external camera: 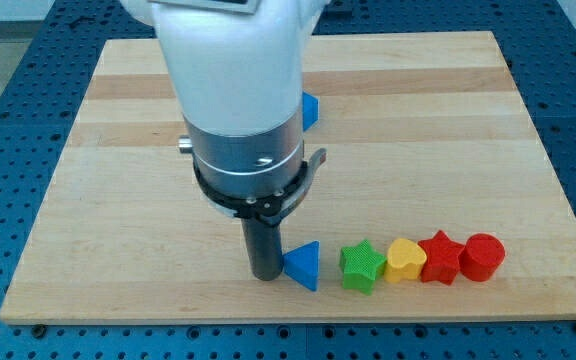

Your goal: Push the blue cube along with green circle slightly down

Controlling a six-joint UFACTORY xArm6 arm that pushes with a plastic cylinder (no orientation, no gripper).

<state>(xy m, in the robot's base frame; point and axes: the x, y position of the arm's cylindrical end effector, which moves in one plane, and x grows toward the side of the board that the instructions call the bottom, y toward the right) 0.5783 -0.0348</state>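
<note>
A blue block (310,110) shows only as a corner at the view's upper middle. The arm's white body hides the rest, so I cannot make out its shape. No green circle shows; it may be behind the arm. My tip (265,276) rests on the board near the view's bottom, well below that blue block. It is just left of a blue triangle-shaped block (304,266), touching or nearly touching it.
A row of blocks runs right from the blue triangle along the view's bottom: a green star (362,267), a yellow heart (405,260), a red star (440,258) and a red cylinder (483,256). The wooden board's (118,200) bottom edge lies close below them.
</note>
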